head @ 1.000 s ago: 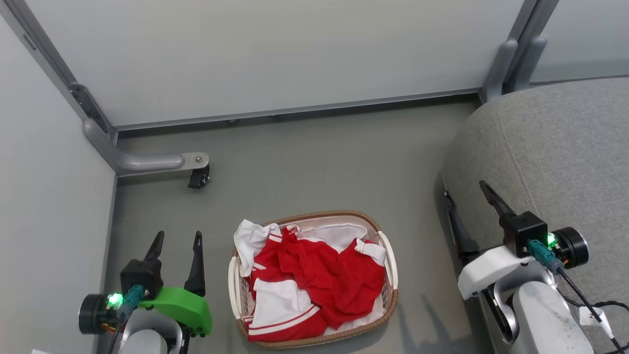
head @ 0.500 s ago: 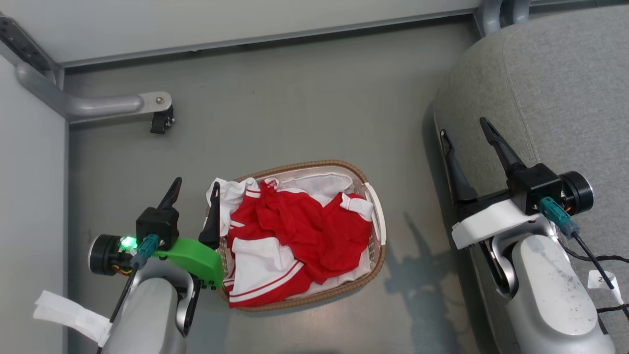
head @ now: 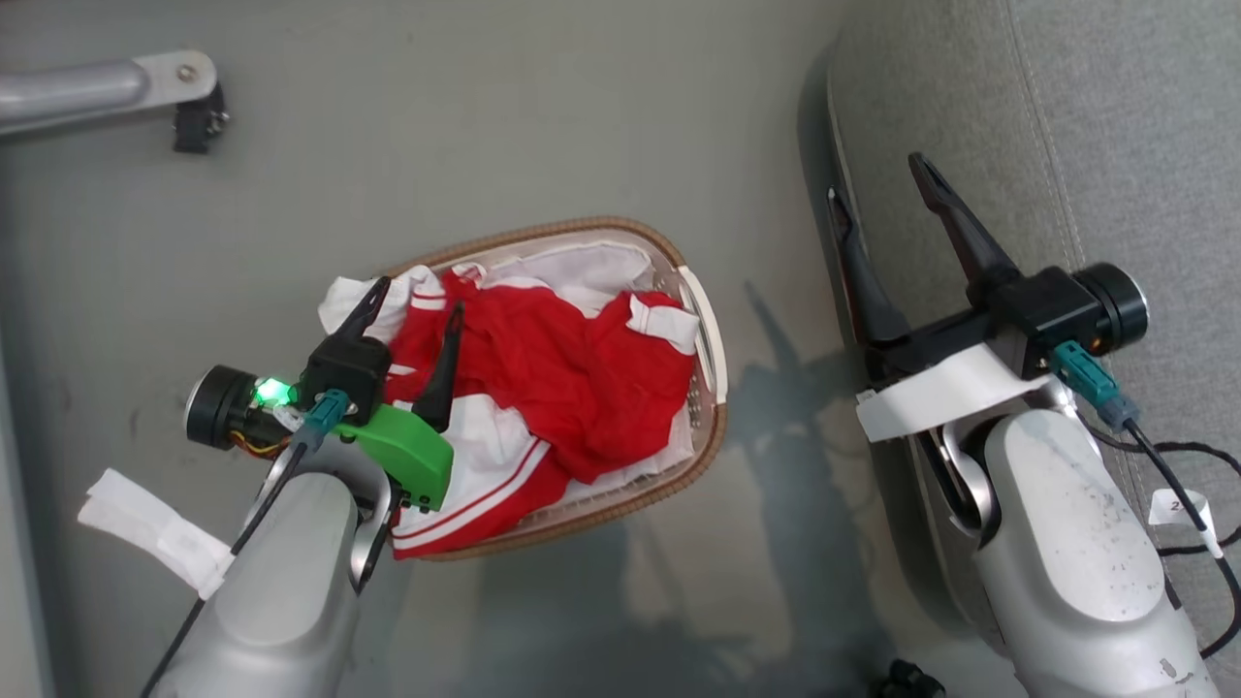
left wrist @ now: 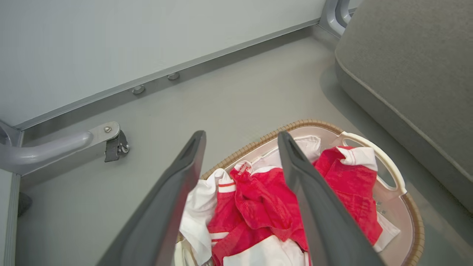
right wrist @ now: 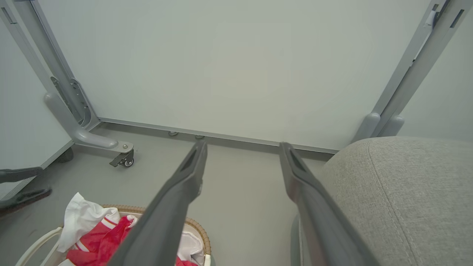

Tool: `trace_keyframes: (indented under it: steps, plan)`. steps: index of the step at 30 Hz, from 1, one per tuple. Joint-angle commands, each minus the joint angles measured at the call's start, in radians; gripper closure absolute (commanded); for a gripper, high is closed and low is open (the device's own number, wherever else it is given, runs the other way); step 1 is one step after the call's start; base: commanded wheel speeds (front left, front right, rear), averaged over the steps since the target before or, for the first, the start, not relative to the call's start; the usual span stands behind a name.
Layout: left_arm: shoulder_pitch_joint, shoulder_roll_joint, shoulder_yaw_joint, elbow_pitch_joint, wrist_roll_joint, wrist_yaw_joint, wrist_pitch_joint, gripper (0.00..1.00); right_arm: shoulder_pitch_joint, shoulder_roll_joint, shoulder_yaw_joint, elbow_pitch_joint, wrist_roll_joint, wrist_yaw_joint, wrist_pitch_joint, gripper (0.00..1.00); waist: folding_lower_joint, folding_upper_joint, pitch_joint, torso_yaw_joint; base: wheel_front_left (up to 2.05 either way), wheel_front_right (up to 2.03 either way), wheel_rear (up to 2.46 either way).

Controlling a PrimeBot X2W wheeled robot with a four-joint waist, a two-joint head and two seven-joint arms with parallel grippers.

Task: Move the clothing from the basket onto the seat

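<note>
The left end effector (head: 414, 302), spread wide and empty, hangs over the nine o'clock end of the basket (head: 715, 427). The clothing (head: 572, 373) heaped inside lies toward three o'clock. The right end effector (head: 875, 179), likewise agape and empty, is farther off, by the seat (head: 1125, 145).

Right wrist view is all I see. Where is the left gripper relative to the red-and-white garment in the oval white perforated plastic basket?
Observer: The left gripper is above the left end of the basket, over the garment.
Operator: Closed on the fabric?
Observer: No; left wrist view shows its long dark fingers spread apart, red cloth between them.
Operator: Is the white handle nearest the large grey fabric seat cushion covered?
Observer: No; that handle is bare.
</note>
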Motion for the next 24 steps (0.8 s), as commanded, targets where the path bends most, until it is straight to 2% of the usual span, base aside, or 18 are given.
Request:
trace_keyframes:
  steps: [1,12,24]
  plan:
    - [-0.034,0.02,-0.016,0.014,-0.001,-0.003,-0.001,0.0,-0.022,-0.003,0.009,-0.011,0.009,-0.001,-0.002,0.0,-0.0001,0.0,0.085,-0.055,0.0,0.0,0.0]
    - [-0.153,0.072,-0.18,0.11,0.018,-0.003,-0.001,0.0,-0.07,-0.003,0.035,-0.065,0.06,-0.001,-0.002,0.0,-0.0001,0.0,0.203,-0.103,0.0,0.0,0.0]
    - [-0.251,0.113,-0.363,0.275,0.047,-0.003,-0.001,0.0,-0.086,-0.003,0.055,-0.097,0.1,-0.001,-0.002,0.0,-0.0001,0.0,0.293,-0.148,0.0,0.0,0.0]
